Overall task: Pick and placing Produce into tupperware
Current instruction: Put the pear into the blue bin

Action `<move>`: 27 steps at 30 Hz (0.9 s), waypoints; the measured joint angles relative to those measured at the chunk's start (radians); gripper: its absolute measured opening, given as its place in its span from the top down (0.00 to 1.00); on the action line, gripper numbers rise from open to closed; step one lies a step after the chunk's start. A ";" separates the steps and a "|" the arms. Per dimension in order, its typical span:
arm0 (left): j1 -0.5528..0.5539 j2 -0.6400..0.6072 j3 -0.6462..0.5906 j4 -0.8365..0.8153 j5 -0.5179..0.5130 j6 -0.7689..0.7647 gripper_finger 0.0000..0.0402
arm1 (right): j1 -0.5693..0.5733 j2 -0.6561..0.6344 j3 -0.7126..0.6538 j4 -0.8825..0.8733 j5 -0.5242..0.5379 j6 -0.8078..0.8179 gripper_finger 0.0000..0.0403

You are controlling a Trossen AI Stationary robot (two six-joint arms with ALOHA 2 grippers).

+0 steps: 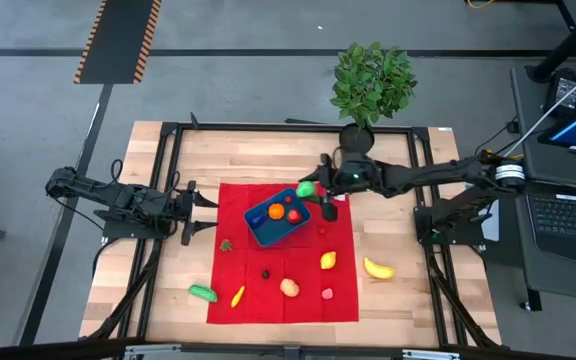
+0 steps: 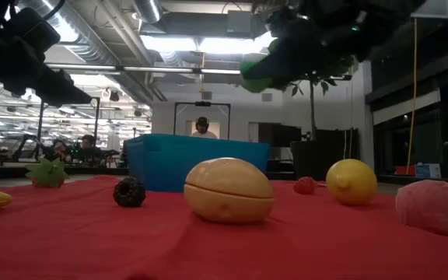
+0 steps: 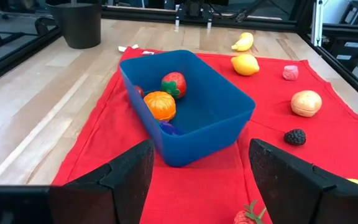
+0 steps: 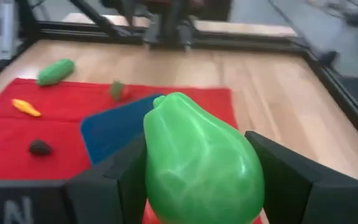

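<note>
The blue tupperware sits on a red cloth and holds an orange, a strawberry and a dark piece. My right gripper is shut on a green toy pear, raised beside the container's far right corner, well above its rim in the low view. My left gripper waits open at the cloth's left edge, facing the container. A lemon, a tan fruit, a blackberry and a pink piece lie on the cloth. My right gripper pinches the green pear between its two fingers, one on each flank of its wide body. The fingers reach in from the table's right. The pear is lifted clear, its narrow end pointing away from the wrist.
A banana lies on bare wood right of the cloth. A green vegetable and a yellow-orange piece sit near the cloth's near left corner, a small leafy piece left of the container. A potted plant stands at the far edge.
</note>
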 joint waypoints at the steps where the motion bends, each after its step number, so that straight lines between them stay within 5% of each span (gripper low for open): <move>1: 0.000 0.000 0.000 0.000 0.000 0.005 0.37 | -0.003 0.018 0.032 -0.024 -0.023 -0.011 0.42; 15: 0.000 0.000 0.000 0.000 0.000 0.006 0.37 | -0.016 0.278 0.423 -0.413 -0.173 -0.140 0.42; 27: 0.000 0.000 0.000 0.001 0.000 0.005 0.37 | -0.001 0.353 0.521 -0.558 -0.222 -0.158 0.42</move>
